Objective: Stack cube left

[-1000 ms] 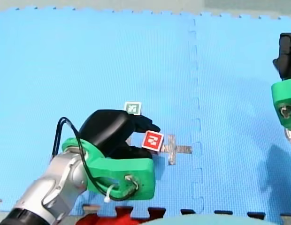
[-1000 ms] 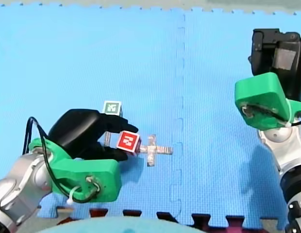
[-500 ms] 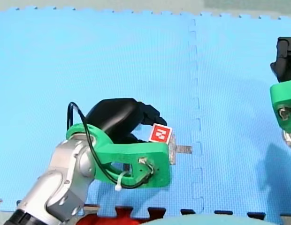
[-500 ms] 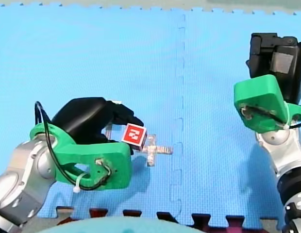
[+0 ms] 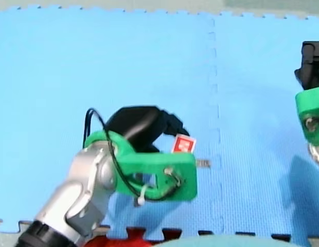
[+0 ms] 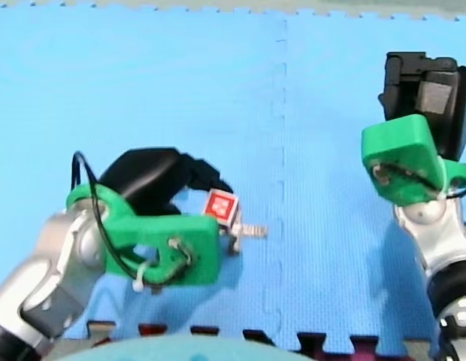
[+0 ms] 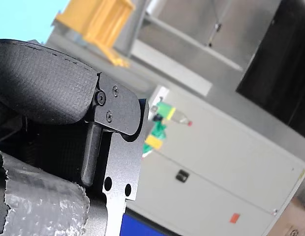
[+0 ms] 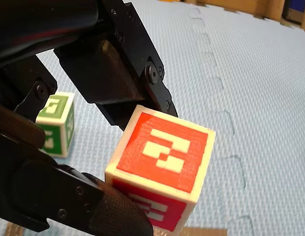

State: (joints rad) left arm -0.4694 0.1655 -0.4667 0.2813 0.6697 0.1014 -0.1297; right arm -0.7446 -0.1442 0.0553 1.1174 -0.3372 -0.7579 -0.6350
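Toward the mat's (image 6: 180, 75) six o'clock edge, the left hand (image 6: 154, 179), fingers (image 8: 113, 73) pinching the red cube (image 6: 221, 207), has lifted it; stacking onto the green cube (image 8: 55, 123) remains. Right hand (image 6: 425, 83) at three o'clock.

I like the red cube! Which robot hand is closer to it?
Left. The left robot hand grips the red cube in its fingers, above the blue mat. The right robot hand is far off at the mat's right side.

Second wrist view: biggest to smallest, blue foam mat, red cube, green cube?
1. Blue foam mat.
2. Red cube, in the left hand, nearest the camera.
3. Green cube, farther off, so unsure.
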